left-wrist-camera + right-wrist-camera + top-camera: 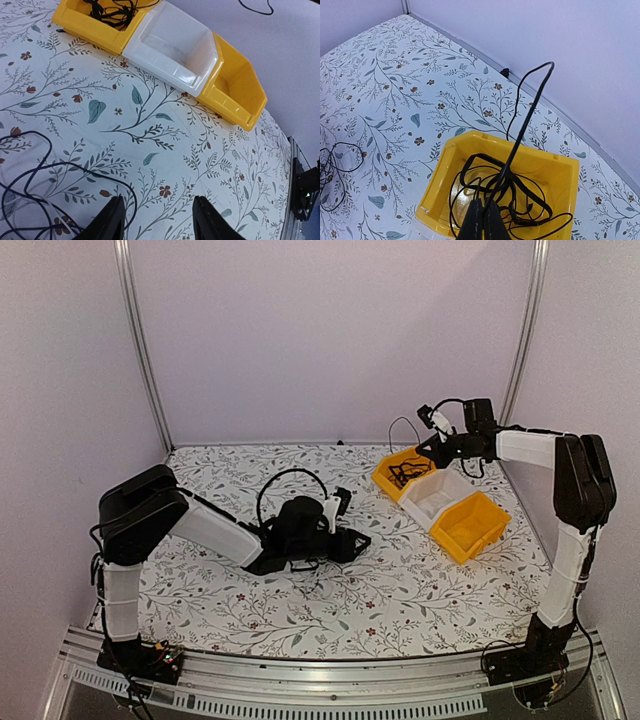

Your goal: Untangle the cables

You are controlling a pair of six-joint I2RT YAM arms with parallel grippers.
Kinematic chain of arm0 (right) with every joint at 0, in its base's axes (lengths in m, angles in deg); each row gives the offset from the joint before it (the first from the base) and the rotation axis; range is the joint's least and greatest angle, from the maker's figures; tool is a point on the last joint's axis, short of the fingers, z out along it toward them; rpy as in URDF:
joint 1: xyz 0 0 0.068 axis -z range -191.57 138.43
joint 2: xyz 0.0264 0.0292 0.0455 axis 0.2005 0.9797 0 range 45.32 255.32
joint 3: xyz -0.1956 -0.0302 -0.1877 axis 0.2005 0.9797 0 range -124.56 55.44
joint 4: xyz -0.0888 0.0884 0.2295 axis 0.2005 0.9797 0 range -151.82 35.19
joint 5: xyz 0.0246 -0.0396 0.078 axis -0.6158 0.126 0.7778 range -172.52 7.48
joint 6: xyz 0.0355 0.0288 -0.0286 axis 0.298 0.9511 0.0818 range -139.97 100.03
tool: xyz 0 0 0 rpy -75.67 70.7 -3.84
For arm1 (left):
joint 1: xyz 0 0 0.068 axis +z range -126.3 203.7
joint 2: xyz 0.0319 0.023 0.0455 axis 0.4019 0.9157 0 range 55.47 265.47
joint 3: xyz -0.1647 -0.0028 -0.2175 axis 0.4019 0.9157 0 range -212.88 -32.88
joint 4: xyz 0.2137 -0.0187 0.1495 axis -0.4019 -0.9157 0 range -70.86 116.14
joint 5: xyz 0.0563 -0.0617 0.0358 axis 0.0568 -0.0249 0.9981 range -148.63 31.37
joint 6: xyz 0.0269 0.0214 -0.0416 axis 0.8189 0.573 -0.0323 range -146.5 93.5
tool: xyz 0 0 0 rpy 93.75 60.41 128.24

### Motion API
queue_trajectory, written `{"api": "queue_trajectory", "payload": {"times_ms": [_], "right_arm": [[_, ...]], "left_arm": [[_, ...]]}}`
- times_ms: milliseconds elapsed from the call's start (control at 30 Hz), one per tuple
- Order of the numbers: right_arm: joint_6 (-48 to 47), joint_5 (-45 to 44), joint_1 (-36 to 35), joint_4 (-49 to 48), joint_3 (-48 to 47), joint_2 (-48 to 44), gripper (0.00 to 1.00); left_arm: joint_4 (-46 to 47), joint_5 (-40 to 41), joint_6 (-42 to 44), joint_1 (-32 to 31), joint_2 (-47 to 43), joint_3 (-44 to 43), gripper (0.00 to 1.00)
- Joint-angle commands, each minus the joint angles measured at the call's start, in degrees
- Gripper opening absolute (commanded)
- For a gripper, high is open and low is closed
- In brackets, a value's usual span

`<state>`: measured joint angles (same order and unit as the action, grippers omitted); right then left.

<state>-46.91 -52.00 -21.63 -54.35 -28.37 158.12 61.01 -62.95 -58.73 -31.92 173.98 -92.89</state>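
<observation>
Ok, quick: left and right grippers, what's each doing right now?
Left gripper: open, holding nothing.
Right gripper: closed on a black cable over the yellow bin.

Black cables (506, 182) heaped in yellow bin (437, 175), another cable (31, 132) on table (150, 125)

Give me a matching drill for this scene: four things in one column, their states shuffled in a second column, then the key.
Things
1. left gripper
2. right gripper
3. white bin
4. yellow bin below the right gripper

States
A. holds tangled black cables
B. open above the tablecloth
C. shut on a black cable
D. empty, in the middle of the row

Pairs: 1-B, 2-C, 3-D, 4-A
</observation>
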Motion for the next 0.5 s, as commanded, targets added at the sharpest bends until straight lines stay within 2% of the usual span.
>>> {"api": "queue_trajectory", "payload": {"times_ms": [0,167,300,467], "right_arm": [[2.2,4.0,0.0,-4.4,1.4,-2.8,0.0],[3.2,4.4,0.9,-5.7,2.7,-3.4,0.0],[4.4,4.4,1.5,-11.7,3.9,-5.7,0.0],[5.6,4.1,1.5,-12.0,-2.7,-5.2,0.0]], "left_arm": [[0.7,0.2,0.5,-0.7,-0.9,0.1,0.46],[0.7,0.1,0.8,-0.7,-0.6,-0.5,0.46],[0.7,-0.2,0.9,-0.7,-0.1,-0.9,0.46],[0.0,-0.9,1.2,-0.7,0.7,-2.1,0.46]]}}
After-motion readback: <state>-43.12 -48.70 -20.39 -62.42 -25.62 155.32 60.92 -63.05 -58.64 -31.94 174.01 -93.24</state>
